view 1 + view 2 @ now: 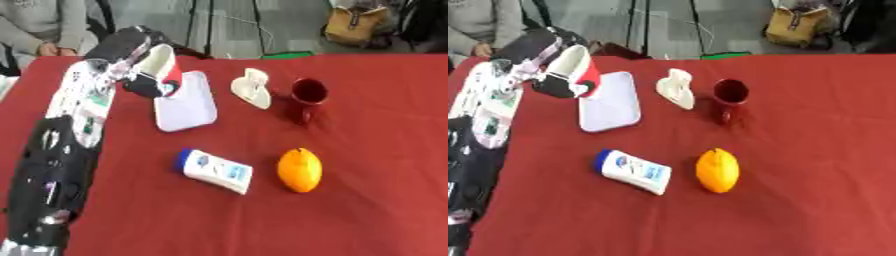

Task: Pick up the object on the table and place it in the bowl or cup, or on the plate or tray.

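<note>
Red cloth covers the table [367,215]. The left hand [144,67] is over the left edge of the tray [188,105], with its fingers curled around a white and red object [162,65]. I cannot tell exactly what this object is; it looks like a small container. It is held above the tray's far-left part, perhaps touching it, but this is not clear.

I judge that the step is the placing: the object is already carried to the tray and only the release is missing. The next move calls for lowering it until it rests flat on the tray, then opening the fingers and lifting the hand away without dragging the tray.

Other things lie untouched: a white bottle [217,171], an orange [299,170], a dark red cup [306,97] and a white piece [252,87] beside the cup. The right hand is not visible.
</note>
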Robot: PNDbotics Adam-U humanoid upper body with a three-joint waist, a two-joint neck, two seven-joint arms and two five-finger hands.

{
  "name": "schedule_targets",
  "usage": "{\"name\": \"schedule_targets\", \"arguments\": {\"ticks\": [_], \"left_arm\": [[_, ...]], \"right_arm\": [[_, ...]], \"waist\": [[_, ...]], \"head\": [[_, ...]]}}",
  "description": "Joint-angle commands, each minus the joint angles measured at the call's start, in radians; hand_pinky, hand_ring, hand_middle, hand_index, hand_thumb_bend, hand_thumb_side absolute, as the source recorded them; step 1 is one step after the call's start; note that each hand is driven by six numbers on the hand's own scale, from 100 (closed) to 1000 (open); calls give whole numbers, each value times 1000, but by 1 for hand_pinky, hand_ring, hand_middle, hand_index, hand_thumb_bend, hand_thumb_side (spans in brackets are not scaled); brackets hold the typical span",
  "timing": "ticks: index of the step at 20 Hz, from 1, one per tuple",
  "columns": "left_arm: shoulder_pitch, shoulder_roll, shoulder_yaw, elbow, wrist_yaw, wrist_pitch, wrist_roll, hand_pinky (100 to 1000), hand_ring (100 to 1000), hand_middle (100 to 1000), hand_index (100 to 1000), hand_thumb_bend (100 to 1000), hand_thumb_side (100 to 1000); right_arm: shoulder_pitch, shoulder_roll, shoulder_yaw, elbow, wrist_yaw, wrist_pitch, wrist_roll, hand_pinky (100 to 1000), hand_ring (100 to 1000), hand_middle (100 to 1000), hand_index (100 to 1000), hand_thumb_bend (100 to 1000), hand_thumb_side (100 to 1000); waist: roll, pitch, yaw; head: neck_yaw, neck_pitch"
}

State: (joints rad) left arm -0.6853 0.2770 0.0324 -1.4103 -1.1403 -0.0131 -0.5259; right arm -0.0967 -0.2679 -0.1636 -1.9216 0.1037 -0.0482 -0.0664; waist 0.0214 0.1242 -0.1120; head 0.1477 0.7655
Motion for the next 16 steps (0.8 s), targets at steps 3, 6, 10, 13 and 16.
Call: {"name": "schedule_targets", "arguments": {"ticks": [3,6,10,13,16], "left_arm": [[-98,64,-19,208,-80,-26,45,466,511,636,830,634,276],[-130,78,-27,303,-121,-48,116,504,530,655,828,686,291],[-150,79,-29,385,-151,-76,205,548,549,661,832,682,325],[-153,78,-28,423,-151,-92,255,553,546,656,833,664,324],[-155,75,-19,435,-136,-92,314,548,513,621,831,639,283]], "right_arm": [[-12,-13,5,-11,-3,-4,7,535,635,825,881,486,711],[-13,-13,6,-11,-5,-4,8,535,635,825,881,486,711],[-13,-13,7,-10,-5,-5,10,535,634,825,881,484,711],[-13,-12,6,-10,-5,-5,10,535,633,825,881,484,711],[-12,-12,6,-10,-5,-5,10,535,633,825,881,485,711]], "waist": [[-4,-9,-18],[-4,-9,-21],[-4,-10,-24],[-5,-10,-26],[-5,-10,-26]], "head": [[12,4],[14,4],[14,2],[15,0],[14,-2]]}}
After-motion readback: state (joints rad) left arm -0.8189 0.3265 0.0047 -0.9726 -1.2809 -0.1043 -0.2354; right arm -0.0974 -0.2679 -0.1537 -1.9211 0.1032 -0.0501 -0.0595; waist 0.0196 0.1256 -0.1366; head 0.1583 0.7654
